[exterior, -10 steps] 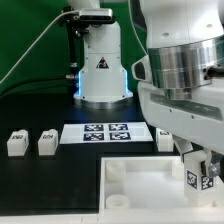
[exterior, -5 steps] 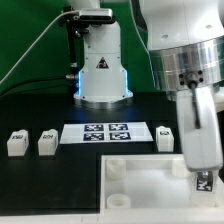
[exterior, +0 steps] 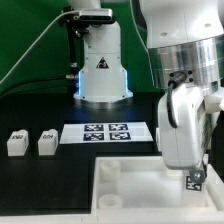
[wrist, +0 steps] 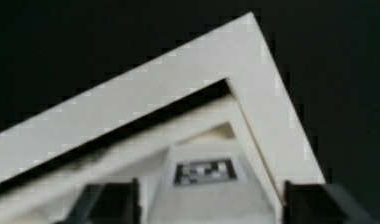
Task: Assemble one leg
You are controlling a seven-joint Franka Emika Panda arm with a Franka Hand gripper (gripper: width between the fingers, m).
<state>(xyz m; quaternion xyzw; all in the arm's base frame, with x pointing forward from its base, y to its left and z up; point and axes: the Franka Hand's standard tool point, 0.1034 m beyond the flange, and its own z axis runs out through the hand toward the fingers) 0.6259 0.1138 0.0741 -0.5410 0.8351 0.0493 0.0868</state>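
- The gripper (exterior: 196, 180) is letting go of a leg (exterior: 197, 181) between its fingers, above the near right corner of the top (exterior: 130, 185).
- Two legs (exterior: 15, 143) stand far left.

There were four legs: three loose (exterior: 15, 143) (exterior: 47, 143), one under the tool (exterior: 195, 180); one tabletop (exterior: 125, 195); one marker board (exterior: 108, 133).

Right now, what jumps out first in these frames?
The arm fills the exterior view's right, its pincer low over the near-right corner of the white top, with a tagged leg between its fingers. In the wrist view that leg sits between the two fingers, right by the top's corner. Two spare legs stand at the exterior view's left, beside the marker board.
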